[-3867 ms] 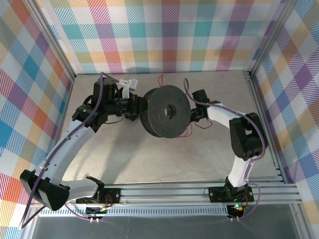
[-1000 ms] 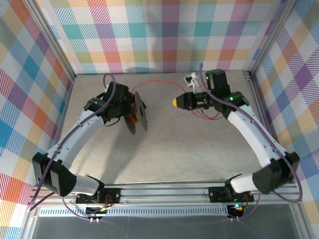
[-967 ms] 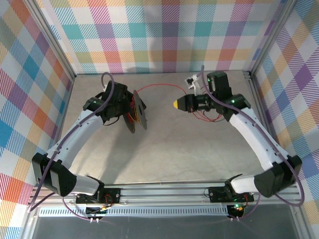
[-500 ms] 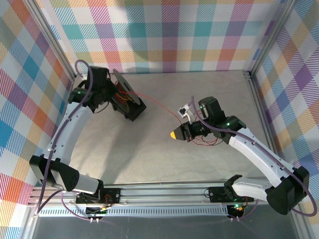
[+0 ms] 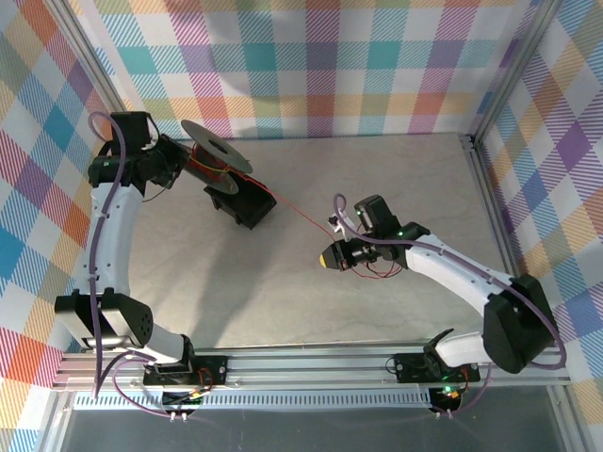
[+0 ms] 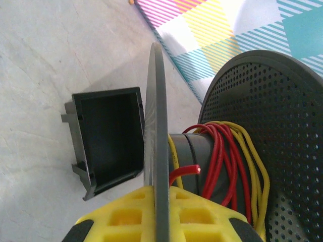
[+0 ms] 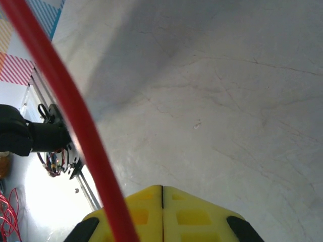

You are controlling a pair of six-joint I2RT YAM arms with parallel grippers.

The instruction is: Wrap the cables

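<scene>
The cables are thin red and yellow wire (image 6: pixel 222 154) wound on the hub of a grey spool (image 5: pixel 211 151). My left gripper (image 6: pixel 160 190) is shut on the edge of the spool's near flange (image 6: pixel 155 116) and holds it above the table's back left (image 5: pixel 185 160). From the spool a red strand (image 5: pixel 297 212) runs taut to my right gripper (image 5: pixel 327 256), near the table's middle. In the right wrist view its yellow fingers (image 7: pixel 162 201) are closed on the red cable (image 7: pixel 75 116), which crosses close over the left finger. Loose red loops (image 5: pixel 379 270) lie beneath the right wrist.
A black open box (image 5: pixel 243 202) sits on the table just below the spool, also in the left wrist view (image 6: pixel 108 146). Checked walls close in the back and sides. The aluminium rail (image 5: pixel 311 363) with both arm bases runs along the near edge.
Over the last second the left arm swung the spool to the back left, tilting it flatter. The right gripper moved a little toward the near edge, holding the red strand.
</scene>
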